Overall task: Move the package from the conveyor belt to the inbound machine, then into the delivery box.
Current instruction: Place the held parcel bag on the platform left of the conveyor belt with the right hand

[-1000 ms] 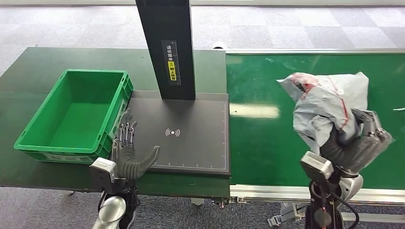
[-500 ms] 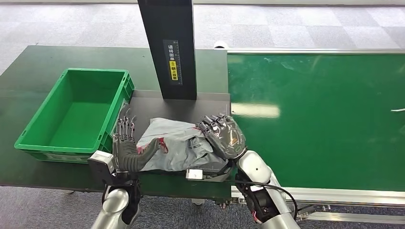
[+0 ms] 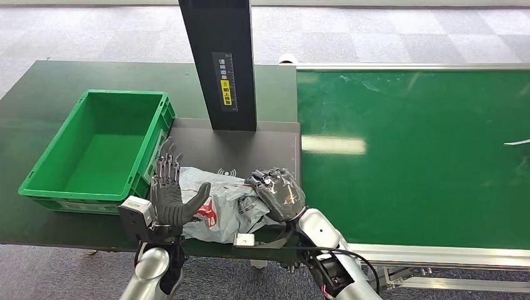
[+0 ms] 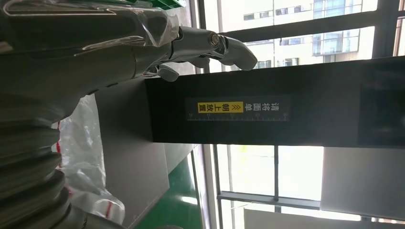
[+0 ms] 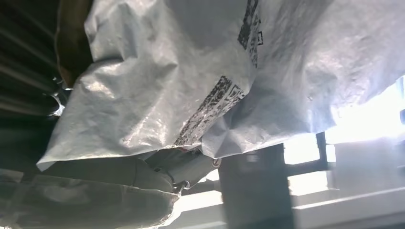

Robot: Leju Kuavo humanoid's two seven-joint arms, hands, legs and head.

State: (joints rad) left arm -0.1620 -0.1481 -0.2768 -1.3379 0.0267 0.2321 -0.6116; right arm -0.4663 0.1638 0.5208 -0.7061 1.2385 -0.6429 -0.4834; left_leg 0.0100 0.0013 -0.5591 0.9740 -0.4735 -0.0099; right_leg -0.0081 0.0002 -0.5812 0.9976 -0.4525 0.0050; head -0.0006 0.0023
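A crumpled grey plastic package [image 3: 228, 203] with red print lies on the front part of the black inbound machine plate [image 3: 250, 147]. My right hand [image 3: 279, 192] grips its right end from above; the bag's printed surface [image 5: 205, 86] hangs close before that wrist's camera. My left hand [image 3: 170, 199] stands upright at the package's left end, fingers spread, thumb against the plastic. Its fingers [image 4: 210, 45] appear spread in the left wrist view beside the bag [image 4: 86, 157]. The green delivery box [image 3: 100, 150] sits left of the plate.
The machine's black upright column [image 3: 224, 62] with a yellow label rises behind the plate. The green conveyor belt [image 3: 425, 156] stretches to the right, with a metal rail along its front. A dark green table [image 3: 37, 94] carries the box.
The package moved left and down from above the conveyor onto the plate in my right hand. My left hand shifted slightly and its thumb now meets the bag.
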